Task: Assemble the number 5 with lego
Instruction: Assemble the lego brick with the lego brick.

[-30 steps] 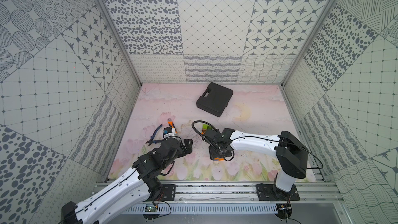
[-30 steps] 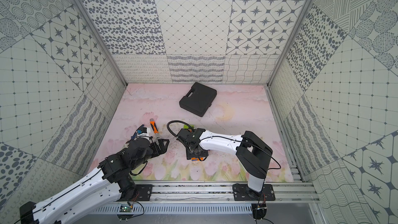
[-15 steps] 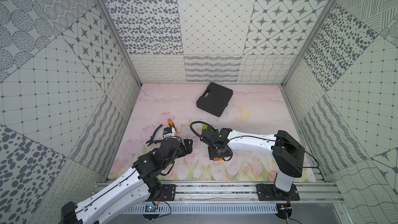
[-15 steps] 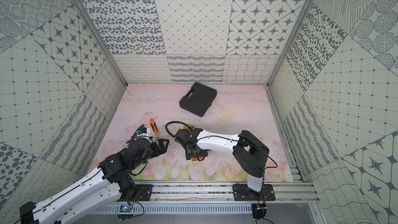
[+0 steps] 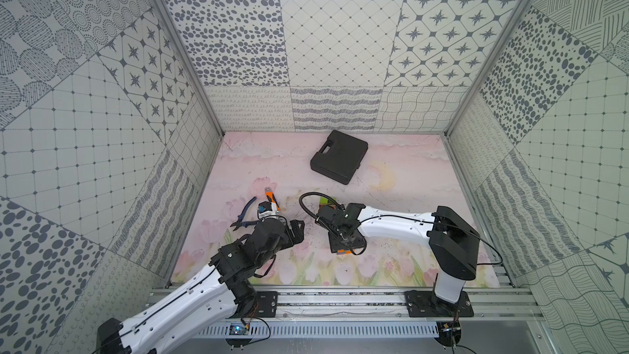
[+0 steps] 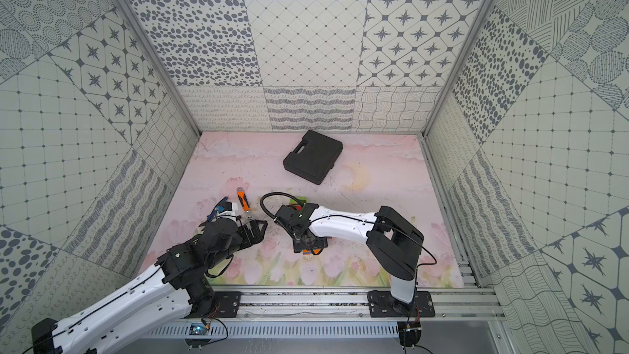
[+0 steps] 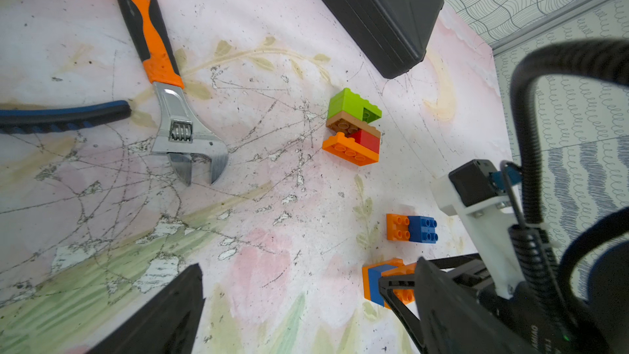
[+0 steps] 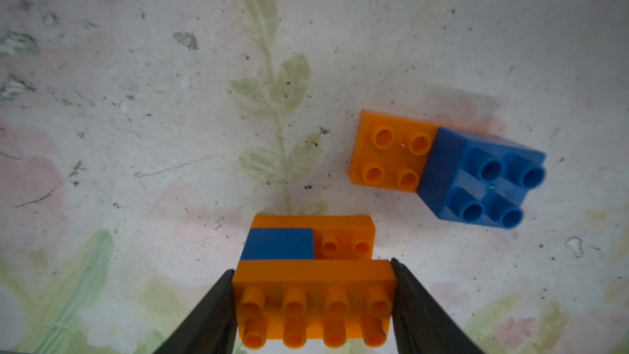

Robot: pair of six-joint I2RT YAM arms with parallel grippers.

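The right arm is easing its elbow slightly left. The left arm is staying put, its left gripper point(image 6: 256, 230) gaping empty. The matte black case point(image 5: 339, 157) is lying far back. Near centre, the right gripper point(image 8: 312, 267) is clamping a glossy, studded orange-blue stack point(image 8: 315, 304), with a smaller orange-blue pair point(image 8: 446, 168) sitting loose nearby.

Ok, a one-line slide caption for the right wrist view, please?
Right gripper grips a long orange brick atop a blue-and-orange stack; a separate orange-and-blue pair lies nearby on the mat.
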